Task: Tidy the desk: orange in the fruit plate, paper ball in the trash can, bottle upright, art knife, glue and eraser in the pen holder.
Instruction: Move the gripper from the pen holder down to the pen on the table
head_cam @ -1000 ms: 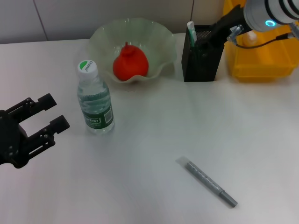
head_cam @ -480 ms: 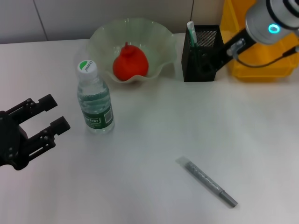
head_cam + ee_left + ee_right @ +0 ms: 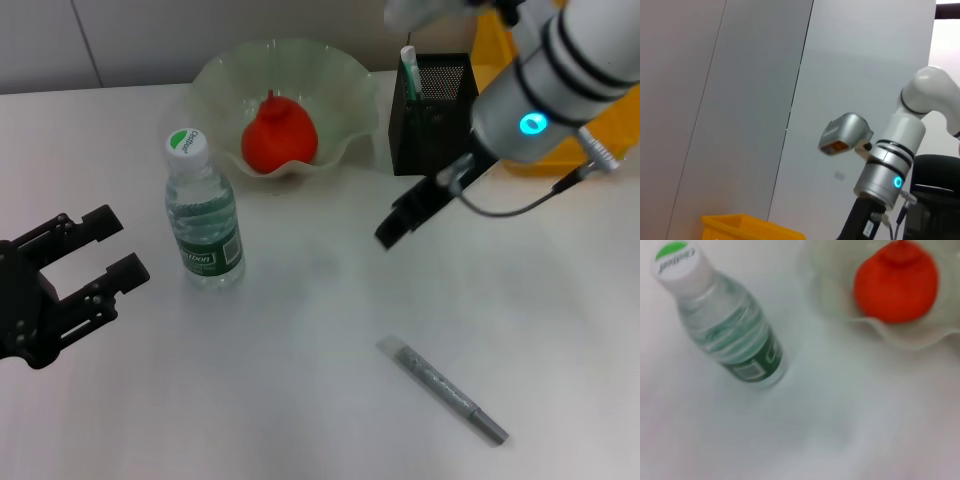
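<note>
Head view shows the right gripper (image 3: pixel 397 225), grip state unclear, above the grey art knife (image 3: pixel 443 389) near the desk's front edge; a skewed pinch could roll it off, while the open left gripper (image 3: pixel 95 258) idles.

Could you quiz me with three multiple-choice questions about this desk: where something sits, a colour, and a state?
1. Where is the orange?
A. in the fruit plate
B. in the trash can
C. on the bare desk

2. What colour is the pen holder?
A. yellow
B. black
C. green

3. How is the bottle?
A. lying down
B. upright, capped
C. held by the left gripper

Answers: 1 A, the fruit lies inside the wavy green bowl. 2 B, it is dark mesh. 3 B, it stands alone beside the open gripper.
</note>
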You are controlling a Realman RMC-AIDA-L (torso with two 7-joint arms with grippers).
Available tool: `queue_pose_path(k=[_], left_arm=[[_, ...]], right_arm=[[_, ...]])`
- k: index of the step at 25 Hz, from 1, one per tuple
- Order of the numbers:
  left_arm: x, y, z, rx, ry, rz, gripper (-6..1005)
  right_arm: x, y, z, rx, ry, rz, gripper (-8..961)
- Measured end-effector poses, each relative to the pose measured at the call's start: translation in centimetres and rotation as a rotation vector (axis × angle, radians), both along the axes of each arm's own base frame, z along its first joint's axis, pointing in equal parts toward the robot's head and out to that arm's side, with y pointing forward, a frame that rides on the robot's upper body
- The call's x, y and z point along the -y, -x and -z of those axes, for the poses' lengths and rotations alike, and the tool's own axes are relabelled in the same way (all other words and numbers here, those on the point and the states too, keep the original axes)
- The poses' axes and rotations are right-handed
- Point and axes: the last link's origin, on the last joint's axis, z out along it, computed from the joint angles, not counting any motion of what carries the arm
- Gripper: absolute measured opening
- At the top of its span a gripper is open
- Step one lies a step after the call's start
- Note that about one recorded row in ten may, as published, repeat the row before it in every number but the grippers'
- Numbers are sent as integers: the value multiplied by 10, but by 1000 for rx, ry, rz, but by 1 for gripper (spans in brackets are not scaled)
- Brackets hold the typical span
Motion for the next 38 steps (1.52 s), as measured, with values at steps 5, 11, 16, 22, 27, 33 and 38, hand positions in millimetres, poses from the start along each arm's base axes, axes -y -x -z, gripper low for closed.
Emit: queue_pose_path(k=[5,11,16,22,27,33,38], left_arm=[[0,0,0,-2,2,-1,629],[0,0,1,-5,5,0,629],[1,1,2,-6,8,-5,629],[3,3,3,-4,10,-16,629],[3,4,3,0,7,-26,629],[2,3,4,6,3,-28,629],[3,4,5,11,5,-32,629]], right_arm=[[6,-2,20,44,54,19,456],[15,-6,32,57,86,42,455],[23,-13,44,32,152,96,455],[31,-16,48,33,195,112,455],[35,-19,44,34,209,133,455],[36,-21,34,29,195,137,454],[36,-26,31,42,184,151,454]])
